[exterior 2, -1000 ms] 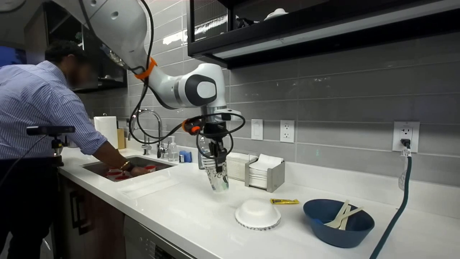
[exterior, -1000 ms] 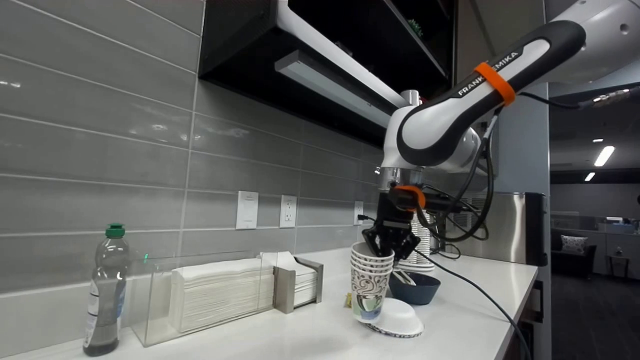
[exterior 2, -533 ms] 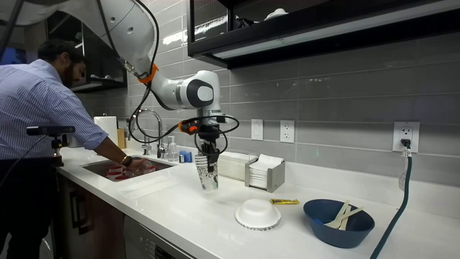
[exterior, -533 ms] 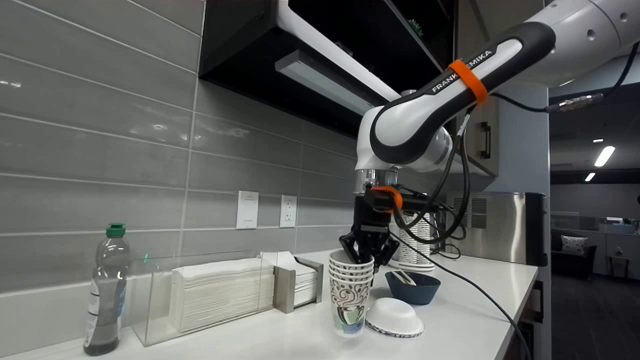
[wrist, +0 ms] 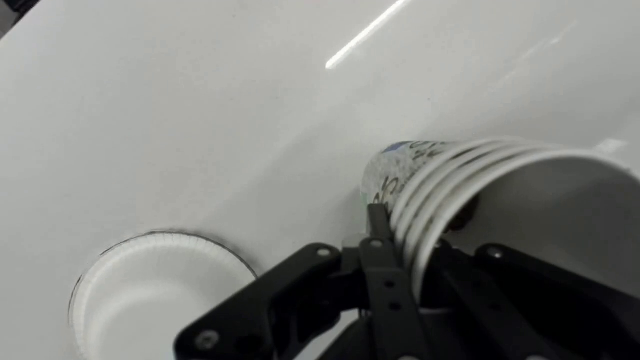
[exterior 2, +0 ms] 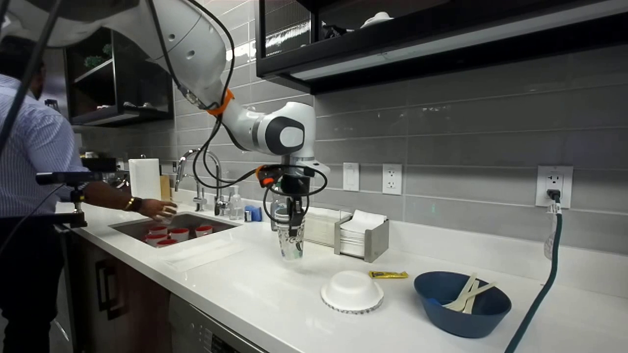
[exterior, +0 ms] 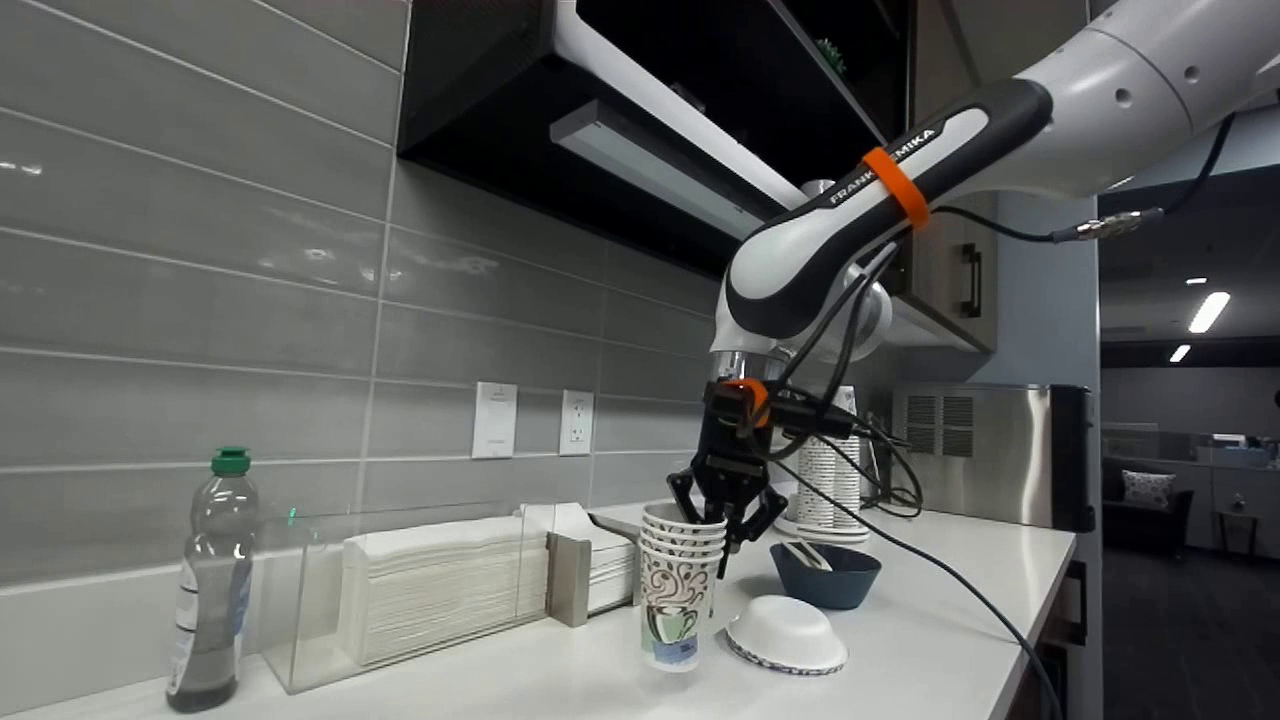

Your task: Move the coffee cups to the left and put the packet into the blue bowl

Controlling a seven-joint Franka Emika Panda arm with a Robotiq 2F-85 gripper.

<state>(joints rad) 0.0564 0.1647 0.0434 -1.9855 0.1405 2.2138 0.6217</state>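
The gripper pinches the coffee cups by the wall, long axis nearly upright (mouths up)

The worktop is long, white and shiny. In an exterior view I see the blue bowl standing on its right part. Left of it lies the little yellow packet. Nearer than the packet and further left, a white paper bowl sits upside down. A metal holder stands farther back. In an exterior view, a bottle with a green cap stands near and left, beside a clear box. A big silver machine stands at the far right.
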